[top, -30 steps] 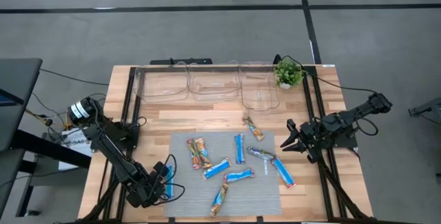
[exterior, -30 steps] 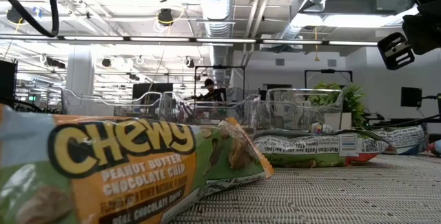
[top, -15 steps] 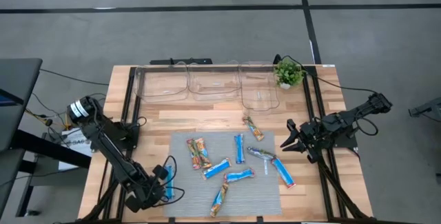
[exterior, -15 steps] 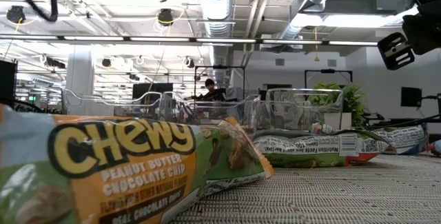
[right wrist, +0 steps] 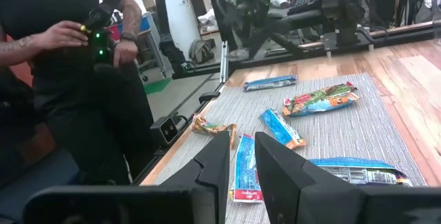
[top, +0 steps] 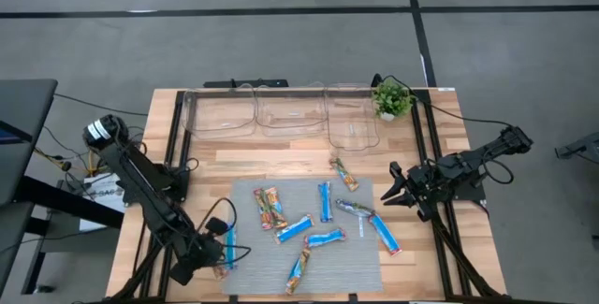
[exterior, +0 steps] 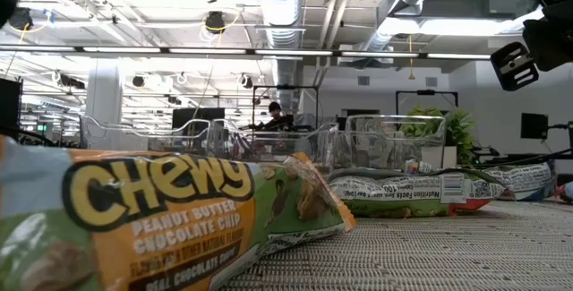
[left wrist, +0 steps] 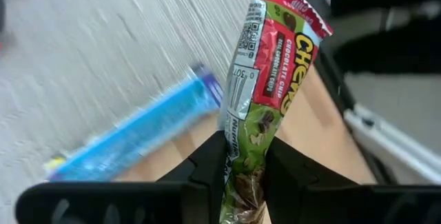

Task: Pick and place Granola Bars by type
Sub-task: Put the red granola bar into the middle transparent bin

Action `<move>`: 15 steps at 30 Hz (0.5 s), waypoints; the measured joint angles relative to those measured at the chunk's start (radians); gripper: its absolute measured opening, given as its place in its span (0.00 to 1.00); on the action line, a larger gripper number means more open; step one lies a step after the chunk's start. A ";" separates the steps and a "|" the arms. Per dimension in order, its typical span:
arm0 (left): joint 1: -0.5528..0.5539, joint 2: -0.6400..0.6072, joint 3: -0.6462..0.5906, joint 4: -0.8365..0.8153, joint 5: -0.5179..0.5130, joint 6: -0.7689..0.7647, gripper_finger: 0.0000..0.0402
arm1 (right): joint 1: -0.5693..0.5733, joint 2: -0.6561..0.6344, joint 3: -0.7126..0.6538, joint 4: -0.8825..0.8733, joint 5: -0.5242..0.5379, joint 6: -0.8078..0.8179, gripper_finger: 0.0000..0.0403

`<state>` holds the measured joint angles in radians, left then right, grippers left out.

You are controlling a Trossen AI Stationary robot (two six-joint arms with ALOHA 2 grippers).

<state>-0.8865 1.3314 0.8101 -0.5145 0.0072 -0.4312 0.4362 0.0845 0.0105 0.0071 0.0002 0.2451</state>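
A: Containers? Three clear bins (top: 257,115) along the far edge of the table (top: 281,164); from above, nothing shows inside them. A potted plant (top: 390,98) stands just right of the bins.

B: Granola Bars (top: 323,222) lie scattered on the grey mat (top: 360,262) at the near middle. Claws?

A: Left gripper (left wrist: 243,172), at the mat's near-left corner, is clamped on a red-green Chewy bar (left wrist: 265,93); only its wrist view shows that. A blue bar (left wrist: 138,131) lies beyond it.

B: Right gripper (right wrist: 241,156) waits at the mat's right edge, fingers slightly open, holding nothing. Its wrist view shows a person (right wrist: 76,79) beyond the table.
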 joint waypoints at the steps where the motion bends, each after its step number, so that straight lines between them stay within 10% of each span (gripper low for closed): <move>1: 0.011 -0.018 0.000 0.006 -0.009 -0.004 0.18 | 0.000 0.000 0.000 0.000 0.000 0.000 0.15; 15: 0.287 -0.226 0.002 0.250 -0.095 -0.049 0.18 | 0.000 0.000 0.000 0.000 0.000 0.000 0.15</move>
<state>-0.5999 1.1053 0.8120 -0.2641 -0.0880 -0.4801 0.4360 0.0845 0.0105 0.0071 0.0003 0.2450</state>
